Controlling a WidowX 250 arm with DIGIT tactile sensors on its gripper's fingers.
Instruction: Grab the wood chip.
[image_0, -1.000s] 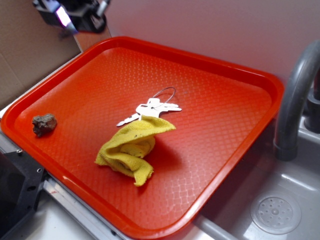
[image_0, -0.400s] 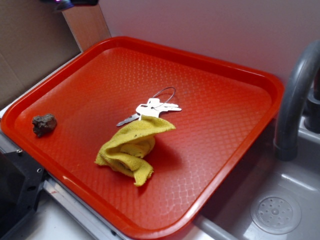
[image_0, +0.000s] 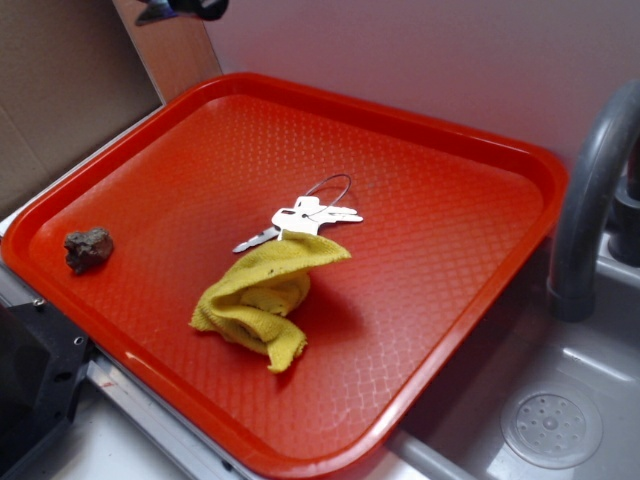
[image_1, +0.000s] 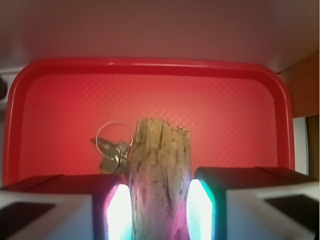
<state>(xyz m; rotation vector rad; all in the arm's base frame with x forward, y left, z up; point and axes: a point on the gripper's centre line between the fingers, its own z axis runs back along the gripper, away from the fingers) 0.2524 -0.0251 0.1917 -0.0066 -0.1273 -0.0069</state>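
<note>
In the wrist view the gripper (image_1: 159, 212) fills the lower edge of the frame, its two glowing pads pressed against either side of the wood chip (image_1: 160, 175). The chip stands upright between them, a weathered grey-brown piece with rough grain and a jagged top edge, so the jaws are closed onto it with only the width of the wood between them. Behind it lies the red tray (image_1: 235, 110), seen from above, with the keys (image_1: 112, 150) on their wire ring just left of the chip in the frame.

In the exterior view only a dark scrap of the gripper (image_0: 185, 9) shows at the upper left edge, above the tray's far corner; the chip cannot be made out there. On the tray (image_0: 440, 230) the keys (image_0: 300, 220) sit near the middle, touching the crumpled yellow cloth (image_0: 265, 297) just below them. A small lumpy rock (image_0: 88, 248) rests near the left rim. A grey faucet (image_0: 590, 200) and sink (image_0: 560, 400) occupy the right side.
</note>
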